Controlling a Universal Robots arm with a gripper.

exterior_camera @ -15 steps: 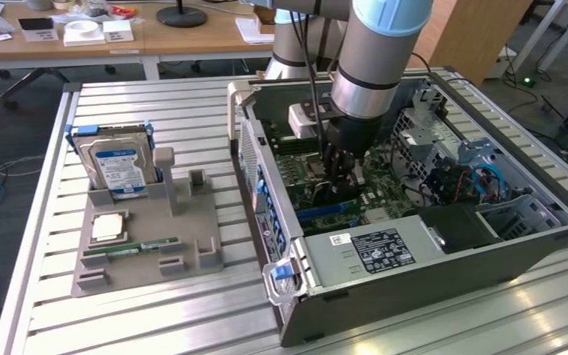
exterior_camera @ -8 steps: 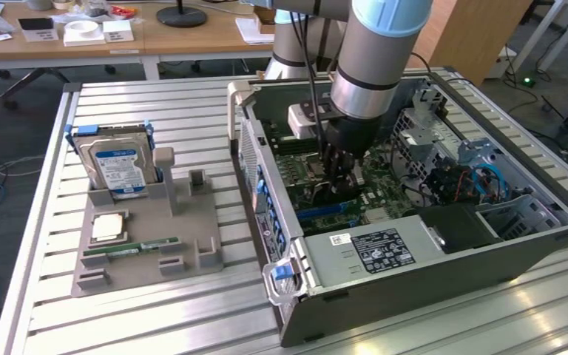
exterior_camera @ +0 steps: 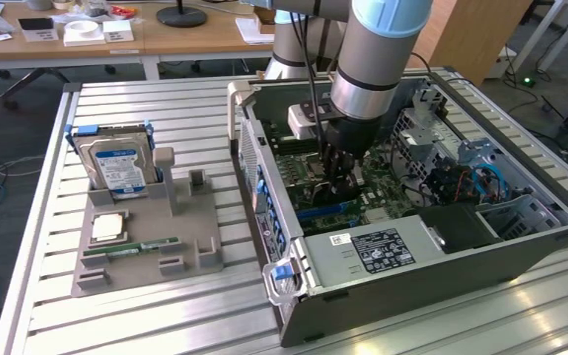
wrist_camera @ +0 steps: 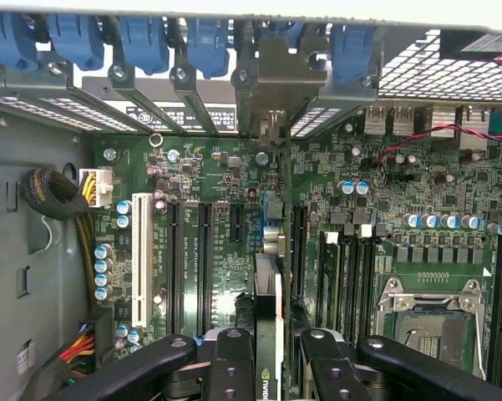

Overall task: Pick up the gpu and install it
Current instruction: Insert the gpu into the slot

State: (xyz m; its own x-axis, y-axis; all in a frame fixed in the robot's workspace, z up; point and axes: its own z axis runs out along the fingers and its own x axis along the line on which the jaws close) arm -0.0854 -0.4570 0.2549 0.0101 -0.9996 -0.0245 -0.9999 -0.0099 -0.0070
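Down inside the open computer case (exterior_camera: pixel 413 296) on the slatted metal table (exterior_camera: pixel 166 111), with the gripper (exterior_camera: pixel 342 168) low over the green motherboard (exterior_camera: pixel 299 174). Clamped on the gpu (wrist_camera: pixel 269 322), held edge-on and upright between the 2 black fingers (wrist_camera: pixel 234 368), which press in on its flat faces.

From the wrist, seen as a thin line running straight ahead of the gripper out to its silver bracket (wrist_camera: pixel 277 79). Bracket up against the case's rear wall, among the blue slot latches (wrist_camera: pixel 142 38). Placed over the motherboard with the pair of long black slots (wrist_camera: pixel 190 259) on 1 side and the filled memory slots (wrist_camera: pixel 342 280) on the other, just beside another black slot (wrist_camera: pixel 298 251). Cannot tell whether seated in a slot or just above the board. Past the memory slots, the open processor socket (wrist_camera: pixel 434 322) with its metal frame. Next to the pair of black slots, 1 white slot (wrist_camera: pixel 140 251).

Off to the exterior view's left, well apart from the case, a grey holder tray (exterior_camera: pixel 190 229) on the table. In it, a hard drive (exterior_camera: pixel 116 163) with a blue-white label standing upright, a square processor chip (exterior_camera: pixel 107 225) lying flat, and a narrow green RAM stick (exterior_camera: pixel 131 248) lying flat near the chip.
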